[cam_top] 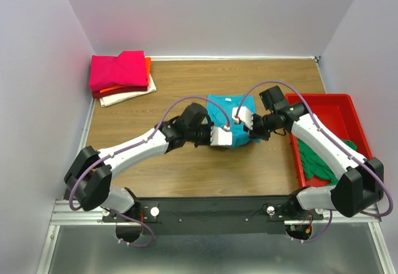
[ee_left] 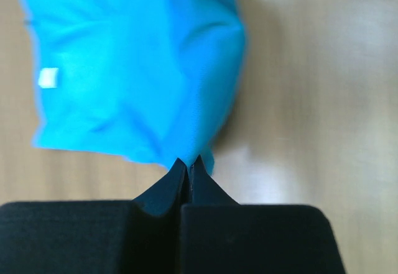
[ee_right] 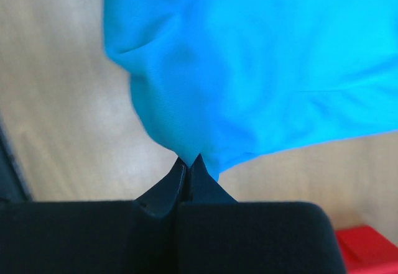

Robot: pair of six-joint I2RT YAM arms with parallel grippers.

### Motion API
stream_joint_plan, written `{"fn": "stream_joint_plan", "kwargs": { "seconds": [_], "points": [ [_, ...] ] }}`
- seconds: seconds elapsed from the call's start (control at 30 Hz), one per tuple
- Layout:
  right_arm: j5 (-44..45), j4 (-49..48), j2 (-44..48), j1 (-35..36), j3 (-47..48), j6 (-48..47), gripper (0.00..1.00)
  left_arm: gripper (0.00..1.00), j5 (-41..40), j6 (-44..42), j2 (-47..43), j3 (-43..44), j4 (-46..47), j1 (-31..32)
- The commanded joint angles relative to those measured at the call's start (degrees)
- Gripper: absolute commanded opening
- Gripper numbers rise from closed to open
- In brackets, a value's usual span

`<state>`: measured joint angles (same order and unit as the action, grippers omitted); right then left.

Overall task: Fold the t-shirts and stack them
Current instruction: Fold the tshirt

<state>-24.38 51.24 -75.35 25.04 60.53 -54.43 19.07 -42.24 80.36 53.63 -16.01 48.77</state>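
Observation:
The teal t-shirt [cam_top: 231, 117] lies bunched mid-table, partly folded. In the left wrist view the teal shirt [ee_left: 137, 69] shows its small white neck label [ee_left: 48, 77]. My left gripper [ee_left: 188, 161] is shut on the shirt's near edge; in the top view it [cam_top: 227, 138] sits at the shirt's near left. My right gripper [ee_right: 188, 159] is shut on a fold of the same shirt [ee_right: 249, 63]; in the top view it [cam_top: 244, 120] is at the shirt's right side. A folded stack with magenta [cam_top: 118, 69], orange and cream shirts lies back left. A green shirt [cam_top: 320, 159] lies in the tray.
The red plastic tray [cam_top: 339, 109] stands along the right table edge, under the right arm. White walls close in the left, back and right. Bare wood table [cam_top: 186, 168] shows in front of the teal shirt.

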Motion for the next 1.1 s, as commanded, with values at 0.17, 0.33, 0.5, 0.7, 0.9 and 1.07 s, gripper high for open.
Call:
{"fn": "stream_joint_plan", "kwargs": {
  "seconds": [0.17,0.33,0.5,0.7,0.9,1.07],
  "points": [
    [4.4,-1.8,-12.8,-8.1,16.1,2.5,0.01,0.0,0.5,-9.7,13.5,19.4,0.5,-10.7],
    [4.7,-6.6,-25.2,-12.7,25.6,4.9,0.0,0.0,1.8,-9.8,25.1,30.7,2.6,-15.6],
    [5.4,-7.9,-37.0,-15.1,36.1,6.6,0.01,0.0,0.5,-6.8,39.2,45.7,2.6,-17.6],
    [5.8,-9.8,-47.3,-15.7,46.4,9.4,0.01,0.0,-3.8,-2.7,48.2,53.2,2.7,-19.4],
    [8.0,-12.9,-53.7,-15.7,52.0,13.1,0.01,0.0,-7.0,-0.3,50.4,52.2,4.0,-19.9],
    [7.6,-17.3,-56.3,-15.7,53.6,15.1,0.0,0.0,-9.0,1.8,50.9,51.2,4.6,-20.0]
  ]
}}
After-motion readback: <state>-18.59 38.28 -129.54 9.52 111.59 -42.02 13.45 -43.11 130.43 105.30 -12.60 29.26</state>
